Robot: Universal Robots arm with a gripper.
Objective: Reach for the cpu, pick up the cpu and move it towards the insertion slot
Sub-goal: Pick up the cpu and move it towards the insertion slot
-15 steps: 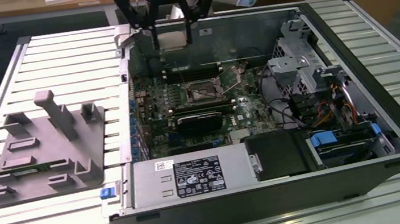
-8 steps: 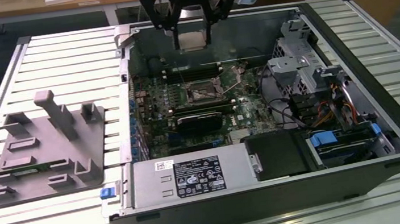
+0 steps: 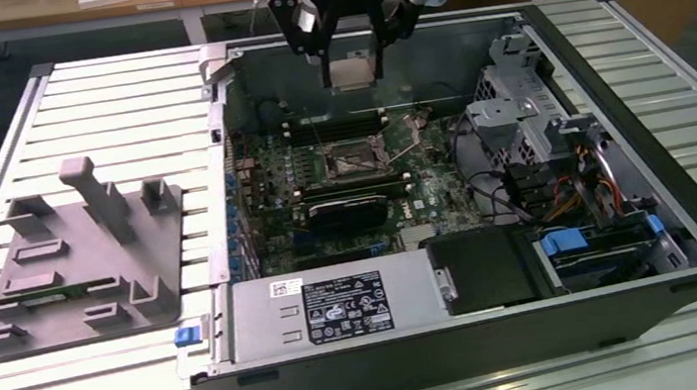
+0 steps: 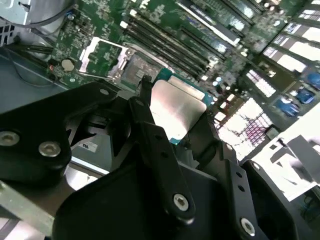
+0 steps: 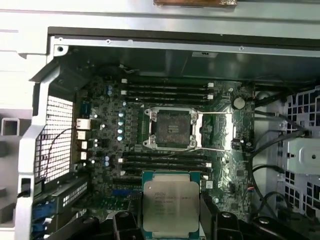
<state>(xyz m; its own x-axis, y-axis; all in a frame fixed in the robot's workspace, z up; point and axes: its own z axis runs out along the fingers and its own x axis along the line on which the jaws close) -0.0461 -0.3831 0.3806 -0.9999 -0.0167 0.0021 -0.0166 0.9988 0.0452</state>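
My gripper (image 3: 352, 63) hangs over the far side of the open computer case and is shut on the cpu (image 3: 353, 71), a flat square chip with a silver top. The chip sits between the black fingers (image 4: 146, 116) in both wrist views, its silver face (image 5: 171, 204) level and turned up. The insertion slot (image 3: 355, 159) is the dark square socket with a silvery frame in the middle of the motherboard, below the held chip and towards the near side. In the first wrist view the slot (image 5: 172, 129) lies bare, its frame swung open, with nothing in it.
A grey fixture block (image 3: 84, 257) with upright posts stands on the slatted table at the exterior view's left. Inside the case are a long black card (image 3: 350, 205), memory slots (image 5: 165, 90), a power supply (image 3: 335, 306), and a drive cage (image 3: 525, 113) with cables.
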